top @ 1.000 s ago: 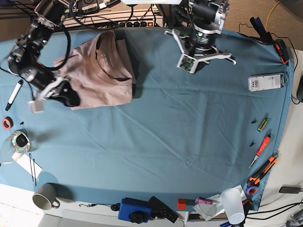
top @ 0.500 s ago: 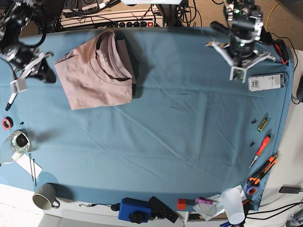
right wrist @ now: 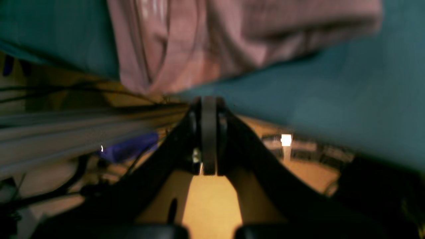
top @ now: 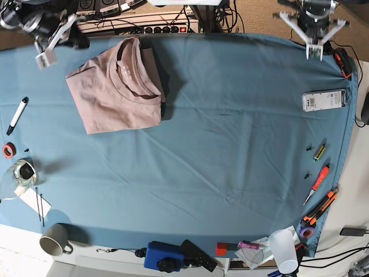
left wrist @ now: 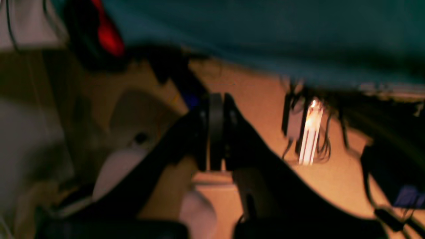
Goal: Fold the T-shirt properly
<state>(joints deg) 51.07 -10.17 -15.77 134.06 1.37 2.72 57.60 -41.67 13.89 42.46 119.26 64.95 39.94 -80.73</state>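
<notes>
The T-shirt (top: 115,86) lies folded on the table (top: 230,144) (upper-left part in the base view). The left gripper (left wrist: 215,132) and right gripper (right wrist: 209,136) both have jaws pressed together, holding nothing, apart from the shirt.

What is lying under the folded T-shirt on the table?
The T-shirt rests on the blue-teal cloth. A dark strip shows along its right edge; what it is cannot be told. Anything beneath the shirt is covered.

My base view is bright and evenly lit; both wrist views are dim, warm-tinted, smeared with blur.
</notes>
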